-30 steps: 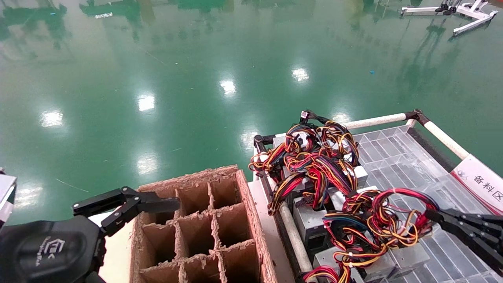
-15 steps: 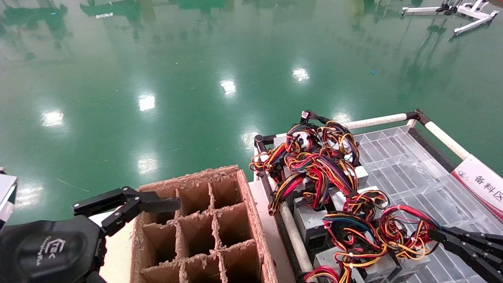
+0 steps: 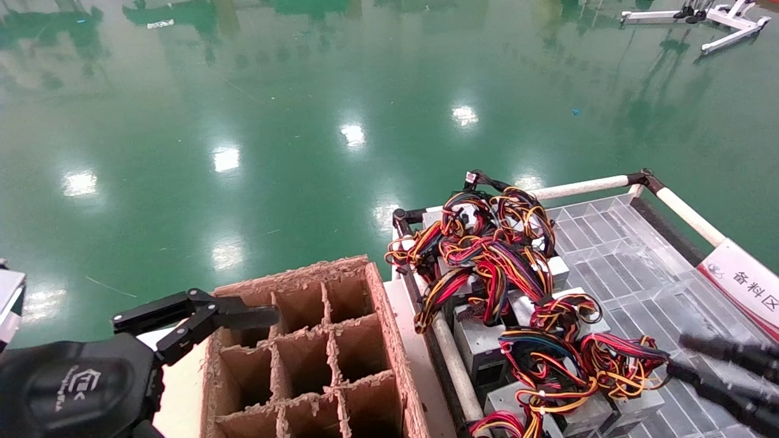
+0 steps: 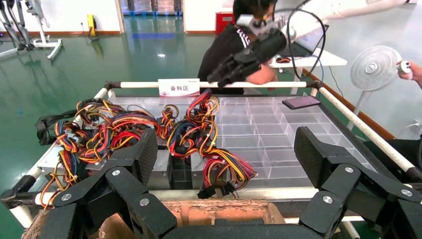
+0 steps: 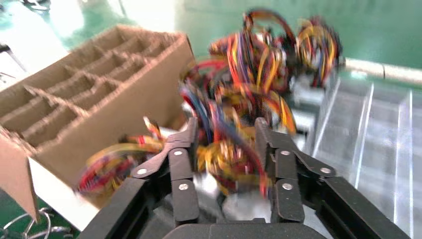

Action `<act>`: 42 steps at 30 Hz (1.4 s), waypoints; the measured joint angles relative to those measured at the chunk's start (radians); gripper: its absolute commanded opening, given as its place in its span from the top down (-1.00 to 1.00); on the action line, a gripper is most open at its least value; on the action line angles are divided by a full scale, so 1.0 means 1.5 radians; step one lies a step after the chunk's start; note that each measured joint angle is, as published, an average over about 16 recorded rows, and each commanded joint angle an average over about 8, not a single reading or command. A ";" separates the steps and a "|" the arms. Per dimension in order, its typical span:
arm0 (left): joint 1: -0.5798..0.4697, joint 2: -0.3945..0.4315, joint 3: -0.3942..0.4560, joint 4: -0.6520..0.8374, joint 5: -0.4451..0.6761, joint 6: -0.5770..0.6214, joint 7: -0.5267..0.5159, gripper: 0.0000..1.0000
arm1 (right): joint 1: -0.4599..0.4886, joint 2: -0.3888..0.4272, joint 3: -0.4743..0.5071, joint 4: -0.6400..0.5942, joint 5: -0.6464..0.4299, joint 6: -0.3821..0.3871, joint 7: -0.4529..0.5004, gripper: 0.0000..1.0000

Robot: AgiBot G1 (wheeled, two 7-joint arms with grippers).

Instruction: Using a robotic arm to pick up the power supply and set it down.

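The power supply (image 3: 635, 405) is a small grey box near the cart's front. It lies among like boxes with its red and yellow wire bunch (image 3: 618, 364) on top. My right gripper (image 3: 675, 354) is just right of that bunch, open, its fingers spread. In the right wrist view the bunch (image 5: 226, 154) and the grey box (image 5: 239, 201) lie between the fingers of this gripper (image 5: 225, 130). My left gripper (image 3: 204, 310) hangs open and empty over the cardboard box's far left corner. From its wrist camera this gripper (image 4: 225, 149) faces the cart.
A brown cardboard box (image 3: 389, 340) with divider cells stands left of the cart. The cart holds a clear compartment tray (image 3: 633, 255), white rails (image 3: 584, 187), several more grey boxes with tangled wires (image 3: 487, 255) and a sign (image 3: 745, 286). A person (image 4: 234, 42) sits beyond the cart.
The right gripper has barely moved. The raised wire loop sank onto the pile. The fingers, pinched together before, now stand apart. The left arm has not moved.
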 measured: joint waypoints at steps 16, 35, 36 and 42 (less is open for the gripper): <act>0.000 0.000 0.000 0.000 0.000 0.000 0.000 -1.00 | -0.003 -0.010 0.078 0.118 -0.039 0.006 0.082 -1.00; 0.000 0.000 0.000 0.000 0.000 0.000 0.000 -1.00 | -0.016 -0.077 0.224 0.274 -0.173 0.020 0.182 -1.00; 0.000 0.000 0.000 0.000 0.000 0.000 0.000 -1.00 | -0.017 -0.081 0.232 0.282 -0.180 0.021 0.187 -1.00; 0.000 0.000 0.000 0.000 0.000 0.000 0.000 -1.00 | -0.021 -0.102 0.278 0.332 -0.222 0.025 0.218 -1.00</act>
